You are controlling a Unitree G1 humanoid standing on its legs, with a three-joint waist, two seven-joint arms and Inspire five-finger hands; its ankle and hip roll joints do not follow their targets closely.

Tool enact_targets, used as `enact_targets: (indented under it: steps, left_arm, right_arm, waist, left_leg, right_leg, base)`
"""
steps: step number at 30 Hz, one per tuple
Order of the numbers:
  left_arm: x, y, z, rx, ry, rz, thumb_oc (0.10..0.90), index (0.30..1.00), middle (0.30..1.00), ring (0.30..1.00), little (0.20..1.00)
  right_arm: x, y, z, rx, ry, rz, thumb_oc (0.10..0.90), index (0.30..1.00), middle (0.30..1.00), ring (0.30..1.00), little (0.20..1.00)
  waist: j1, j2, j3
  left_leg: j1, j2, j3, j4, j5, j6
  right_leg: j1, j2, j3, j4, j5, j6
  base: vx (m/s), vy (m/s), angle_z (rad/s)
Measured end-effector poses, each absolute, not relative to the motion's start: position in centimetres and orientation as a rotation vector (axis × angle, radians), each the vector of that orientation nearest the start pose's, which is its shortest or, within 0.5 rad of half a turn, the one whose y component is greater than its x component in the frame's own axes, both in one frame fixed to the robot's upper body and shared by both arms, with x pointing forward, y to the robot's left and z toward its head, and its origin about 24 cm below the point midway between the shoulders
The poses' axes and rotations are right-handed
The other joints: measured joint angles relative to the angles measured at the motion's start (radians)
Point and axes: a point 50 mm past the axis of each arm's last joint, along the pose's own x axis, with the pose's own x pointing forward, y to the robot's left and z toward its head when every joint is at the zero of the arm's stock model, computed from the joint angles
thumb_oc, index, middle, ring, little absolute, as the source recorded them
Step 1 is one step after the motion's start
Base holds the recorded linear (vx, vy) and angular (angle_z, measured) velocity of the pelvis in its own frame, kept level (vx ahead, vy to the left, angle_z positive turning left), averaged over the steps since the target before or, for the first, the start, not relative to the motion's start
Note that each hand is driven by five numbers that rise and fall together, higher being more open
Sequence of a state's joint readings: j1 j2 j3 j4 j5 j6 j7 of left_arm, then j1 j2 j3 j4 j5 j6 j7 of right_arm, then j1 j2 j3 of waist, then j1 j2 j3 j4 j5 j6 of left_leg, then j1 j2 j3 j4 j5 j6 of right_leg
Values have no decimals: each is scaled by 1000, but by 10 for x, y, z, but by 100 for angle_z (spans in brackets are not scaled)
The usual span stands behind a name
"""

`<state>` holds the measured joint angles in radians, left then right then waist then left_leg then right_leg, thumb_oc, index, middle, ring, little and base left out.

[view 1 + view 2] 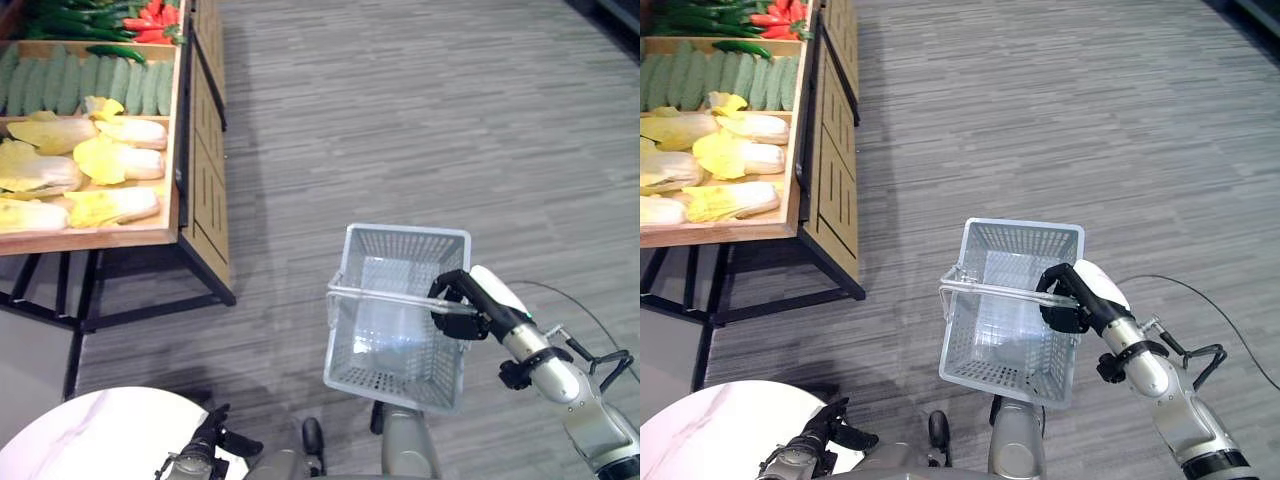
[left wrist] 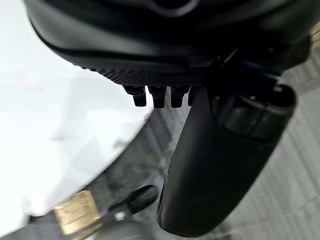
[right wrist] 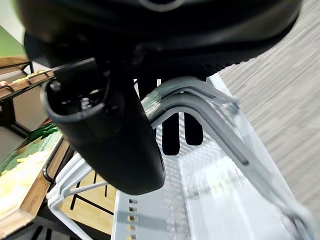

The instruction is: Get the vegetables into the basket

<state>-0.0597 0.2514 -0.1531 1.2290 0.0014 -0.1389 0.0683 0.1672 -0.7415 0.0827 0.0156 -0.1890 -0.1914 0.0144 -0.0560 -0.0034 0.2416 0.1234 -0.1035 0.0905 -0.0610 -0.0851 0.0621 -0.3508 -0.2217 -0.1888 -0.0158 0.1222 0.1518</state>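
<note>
A pale grey mesh basket (image 1: pixel 405 233) hangs over the floor at centre right. My right hand (image 1: pixel 468 297) is shut on its handle (image 1: pixel 385 296). The right wrist view shows the fingers (image 3: pixel 170 135) curled round that handle (image 3: pixel 200 105). I see nothing inside the basket. The vegetables lie on a wooden stand (image 1: pixel 120 238) at the upper left: napa cabbages (image 1: pixel 110 160), a row of bitter melons (image 1: pixel 90 80), green peppers (image 1: pixel 70 25) and red peppers (image 1: pixel 155 20). My left hand (image 1: pixel 205 438) hangs low at the bottom left, open and holding nothing.
A round white table (image 1: pixel 70 440) sits at the bottom left under my left hand. The stand rests on a black metal frame (image 1: pixel 150 305) with wooden side panels (image 1: pixel 205 150). Grey striped floor spreads between the stand and the basket.
</note>
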Motion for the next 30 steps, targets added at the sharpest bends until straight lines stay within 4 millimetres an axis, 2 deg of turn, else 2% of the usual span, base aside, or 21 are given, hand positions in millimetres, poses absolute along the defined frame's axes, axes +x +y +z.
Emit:
enact_targets:
  steps: [3, 4, 6, 7, 9, 10, 11, 12, 13, 14, 16, 17, 18, 20, 21, 23, 24, 25, 26, 29, 30]
  left_arm:
    - [109, 233, -155, 341, 1078, 51, 900, 1000, 1000, 1000, 1000]
    - [97, 226, -159, 322, 1108, 43, 900, 1000, 1000, 1000, 1000]
    - [100, 221, -159, 286, 1097, 63, 900, 1000, 1000, 1000, 1000]
    - [103, 222, -158, 276, 1088, 78, 900, 1000, 1000, 1000, 1000]
    - [106, 224, -157, 265, 1067, 109, 900, 1000, 1000, 1000, 1000]
    - [110, 226, -155, 263, 1051, 119, 900, 1000, 1000, 1000, 1000]
    - [113, 227, -154, 263, 1041, 122, 900, 1000, 1000, 1000, 1000]
    - [114, 227, -153, 262, 1035, 125, 900, 1000, 1000, 1000, 1000]
    - [119, 230, -150, 262, 1010, 137, 900, 1000, 1000, 1000, 1000]
    - [143, 232, -140, 279, 917, 127, 900, 1000, 1000, 1000, 1000]
    - [152, 233, -135, 262, 867, 135, 900, 1000, 1000, 1000, 1000]
    - [156, 238, -131, 283, 844, 132, 900, 1000, 1000, 1000, 1000]
    - [156, 238, -131, 286, 844, 125, 900, 1000, 1000, 1000, 1000]
    - [156, 237, -131, 273, 846, 135, 900, 1000, 1000, 1000, 1000]
    - [153, 238, -133, 286, 862, 131, 900, 1000, 1000, 1000, 1000]
    - [134, 229, -143, 289, 935, 100, 900, 1000, 1000, 1000, 1000]
    - [120, 231, -149, 291, 985, 108, 900, 1000, 1000, 1000, 1000]
    - [122, 234, -147, 303, 983, 114, 900, 1000, 1000, 1000, 1000]
    - [125, 234, -147, 314, 982, 102, 900, 1000, 1000, 1000, 1000]
    - [129, 230, -147, 326, 989, 76, 900, 1000, 1000, 1000, 1000]
    - [128, 229, -148, 328, 995, 73, 900, 1000, 1000, 1000, 1000]
  right_arm:
    - [210, -262, 48, -897, 73, 211, 400, 300, 300, 300, 300]
    - [212, -266, 51, -915, 73, 208, 400, 300, 300, 300, 300]
    - [216, -272, 56, -922, 66, 177, 400, 300, 300, 300, 300]
    - [218, -275, 58, -932, 66, 170, 400, 300, 300, 300, 300]
    - [221, -279, 68, -948, 42, 151, 400, 300, 300, 300, 300]
    - [223, -282, 73, -953, 24, 133, 400, 300, 300, 300, 300]
    - [223, -284, 76, -965, 19, 134, 400, 300, 300, 300, 300]
    - [223, -285, 77, -964, 22, 133, 400, 300, 300, 300, 300]
    - [220, -288, 76, -956, 29, 119, 400, 300, 300, 300, 300]
    - [210, -297, 68, -926, 83, 63, 400, 300, 300, 300, 300]
    - [204, -299, 61, -914, 116, 62, 400, 300, 300, 300, 300]
    - [200, -297, 56, -891, 123, 49, 400, 300, 300, 300, 300]
    - [201, -295, 52, -893, 134, 59, 400, 300, 300, 300, 300]
    - [198, -293, 45, -880, 156, 71, 400, 300, 300, 300, 300]
    - [196, -291, 43, -876, 162, 82, 400, 300, 300, 300, 300]
    - [190, -295, 40, -892, 191, 90, 400, 300, 300, 300, 300]
    - [186, -291, 33, -869, 213, 100, 400, 300, 300, 300, 300]
    - [184, -288, 29, -853, 222, 107, 400, 300, 300, 300, 300]
    - [183, -287, 29, -853, 218, 115, 400, 300, 300, 300, 300]
    - [187, -286, 32, -858, 201, 114, 400, 300, 300, 300, 300]
    - [186, -286, 31, -857, 205, 114, 400, 300, 300, 300, 300]
  waist:
    - [0, 23, -10]
    - [5, 50, -25]
    - [8, 59, -29]
    - [18, 57, -27]
    - [38, 48, -24]
    - [38, 51, -29]
    - [50, 38, -26]
    - [53, 32, -25]
    - [56, 11, -24]
    - [76, -36, -7]
    - [97, -51, -13]
    - [93, -67, -23]
    - [112, -42, -18]
    - [123, -45, -19]
    - [118, -50, -27]
    - [108, 0, -62]
    - [116, -4, -82]
    - [111, -42, -85]
    - [101, -54, -88]
    - [93, -52, -88]
    - [91, -58, -88]
  left_leg:
    - [76, 42, -28, 13, -55, -47]
    - [91, 90, -17, 75, -78, -90]
    - [24, 121, -27, 257, -55, -141]
    - [-40, 137, -26, 434, -29, -185]
    - [-143, 173, -27, 718, 66, -257]
    - [-167, 182, -33, 752, 251, -258]
    - [-184, 184, -31, 804, 371, -279]
    - [-204, 189, -29, 844, 443, -237]
    - [-270, 192, -32, 948, 379, -256]
    - [-421, 206, 27, 1003, 154, -144]
    - [-513, 187, 68, 859, 125, -125]
    - [-558, 173, 97, 733, 115, -119]
    - [-566, 198, 123, 430, 126, -108]
    - [-554, 200, 177, 280, 141, -98]
    - [-520, 174, 227, 205, 139, -76]
    - [-447, 161, 226, 169, 108, 4]
    - [-381, 154, 194, 117, 310, 82]
    - [-362, 120, 201, 105, 297, 74]
    - [-326, 91, 199, 53, 297, 79]
    - [-276, 61, 176, 13, 290, 86]
    - [-264, 43, 166, 36, 265, 68]
  right_leg:
    - [61, 42, 2, 32, 37, -22]
    - [89, 68, -32, 66, 96, -108]
    - [124, 85, -59, 90, 77, -146]
    - [148, 90, -66, 114, 55, -173]
    - [208, 99, -69, 124, 22, -215]
    - [224, 115, -87, 149, -21, -240]
    - [241, 112, -85, 173, -53, -252]
    - [267, 115, -77, 163, -64, -260]
    - [318, 123, -56, 132, -129, -273]
    - [391, 131, -18, 91, -160, -236]
    - [446, 137, -24, 76, -173, -250]
    - [486, 142, -8, 52, -248, -226]
    - [531, 187, -13, 52, -259, -220]
    - [588, 198, -13, 33, -262, -215]
    - [647, 201, -4, 11, -287, -172]
    - [700, 224, 14, 41, -313, -128]
    - [715, 209, 16, 119, -377, -66]
    - [703, 180, 29, 138, -399, -57]
    - [683, 166, 35, 106, -402, -58]
    - [593, 154, 34, 55, -396, -61]
    - [592, 148, 14, 64, -337, -82]
  base:
    - [440, -263, 41]
    - [368, -301, 25]
    - [328, -319, 26]
    - [177, -237, 20]
    - [263, -317, -16]
    - [343, -348, -44]
    - [442, -357, -37]
    - [341, -258, -31]
    - [334, -205, 17]
    - [391, -126, 18]
    - [495, -108, 26]
    - [489, -11, -3]
    - [541, 11, -33]
    - [485, 42, -58]
    - [281, 44, -43]
    - [340, 70, -56]
    - [515, 140, -55]
    - [495, 168, -36]
    - [351, 148, 6]
    - [319, 172, 24]
    - [162, 138, 43]
